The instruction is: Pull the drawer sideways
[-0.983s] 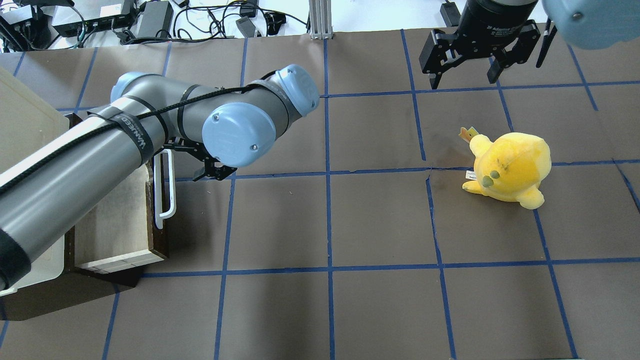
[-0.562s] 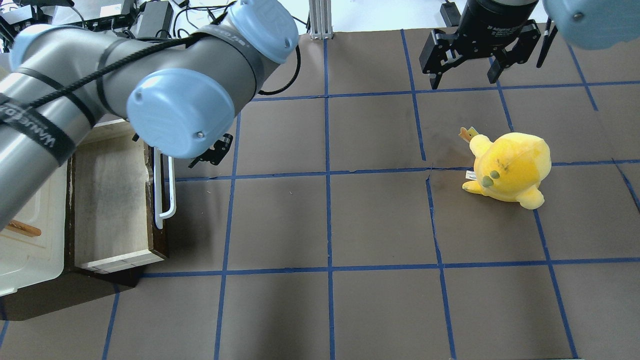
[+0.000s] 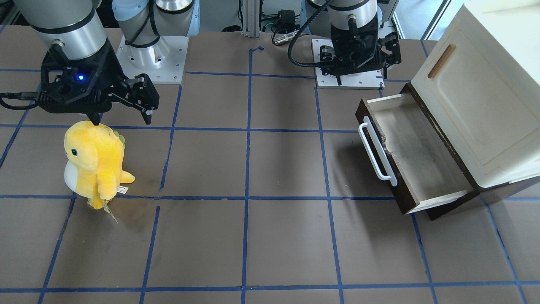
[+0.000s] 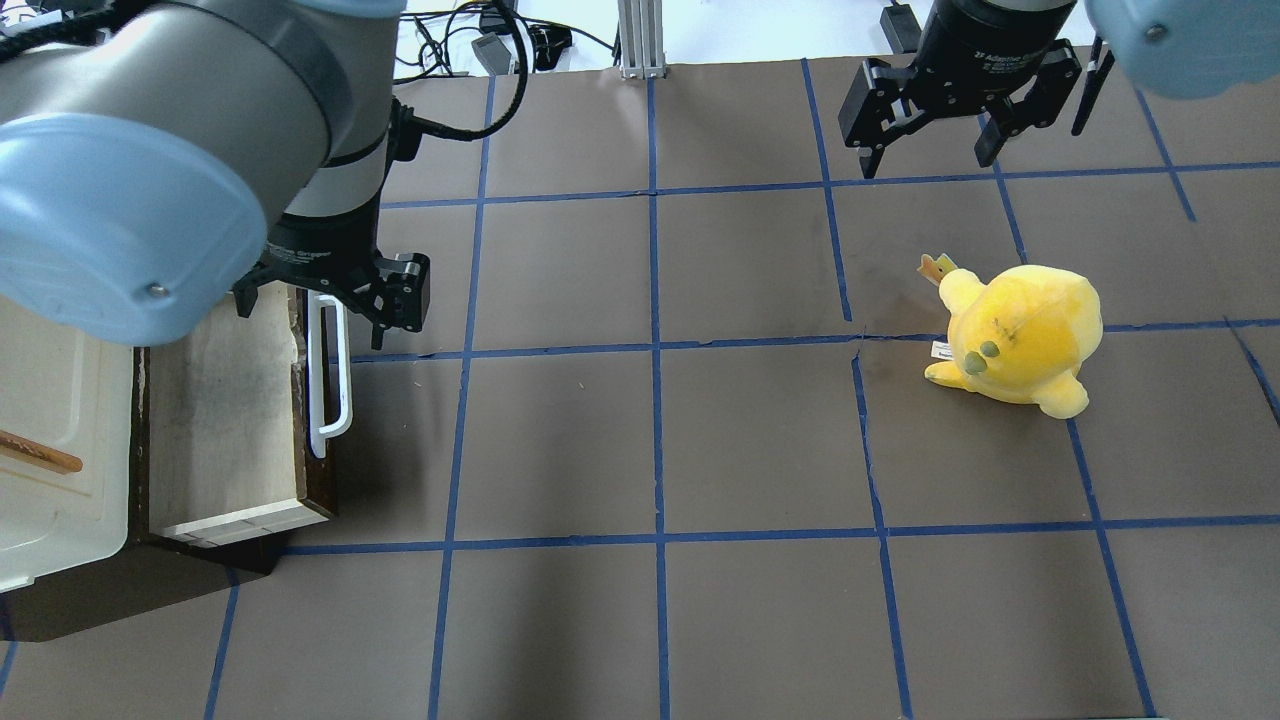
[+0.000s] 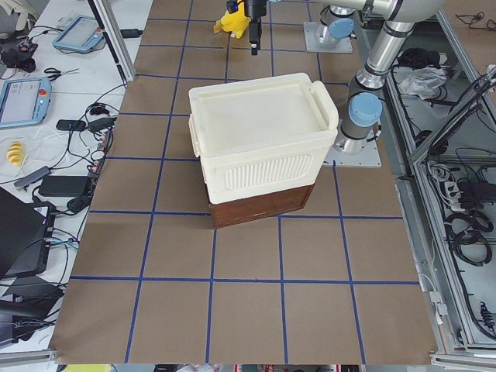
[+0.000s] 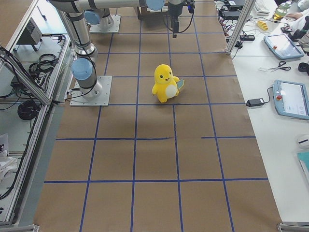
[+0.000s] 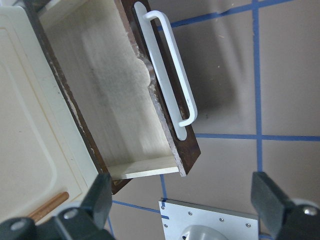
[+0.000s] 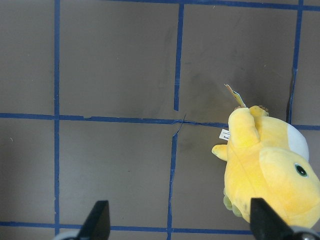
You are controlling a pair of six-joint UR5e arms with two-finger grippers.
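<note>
Drawer (image 4: 215,400) at the table's left end, standing open, sticking out rightward from under the cream cabinet (image 3: 472,105). Greyish bottom and pale sides exposed, dark front facing table centre, top edge of the front chipped. White bar handle (image 4: 330,380) on the front, nothing touching it.

Left gripper (image 4: 325,305) hangs above the handle's far end, raised clear of it, fingers (image 7: 97,200) spread wide; the wrist view looks down at a slant on drawer and handle.

Cabinet door tilted, small brown handle (image 3: 441,61) on it.

Right gripper (image 4: 925,150) at far right, spread apart, holding nothing, raised above and just beyond the yellow plush (image 4: 1015,340). Plush sits upright on the right side, well apart from the drawer, tag sticking out.

Table (image 4: 650,450) covered in brown paper with a blue tape grid; one tape line near the plush broken and crooked. Cables and power bricks (image 4: 300,40) past the far edge. Side benches hold tablets (image 6: 289,99), scissors and more cables.
</note>
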